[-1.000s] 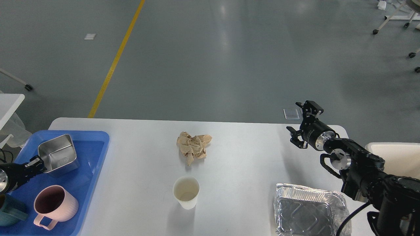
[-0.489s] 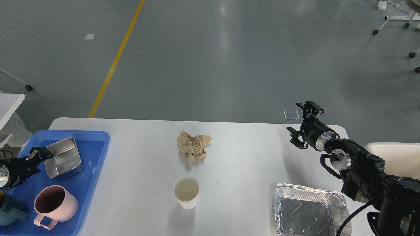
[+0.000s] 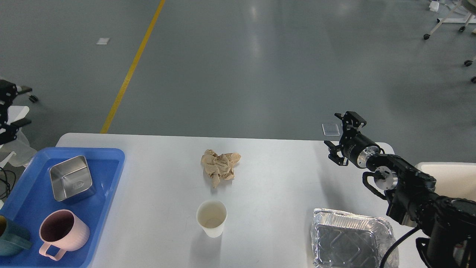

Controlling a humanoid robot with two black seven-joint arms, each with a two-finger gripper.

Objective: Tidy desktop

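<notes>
The white desktop (image 3: 282, 178) holds a crumpled brown paper (image 3: 220, 167) at its middle, a white paper cup (image 3: 211, 217) standing upright in front of it, and an empty foil tray (image 3: 349, 238) at the front right. My left gripper (image 3: 9, 106) is raised at the far left edge, open and empty, up and away from the blue tray (image 3: 108, 163). My right gripper (image 3: 343, 137) hovers open and empty over the table's far right corner.
The blue tray holds a steel box (image 3: 70, 178), a pink mug (image 3: 61, 232) and a teal cup (image 3: 11, 236). A small white side table (image 3: 16, 111) stands left. A white bin (image 3: 450, 178) stands right of the table.
My left gripper let go of the steel box, which now rests flat in the blue tray, and pulled away up and to the left. The right arm barely moved.
</notes>
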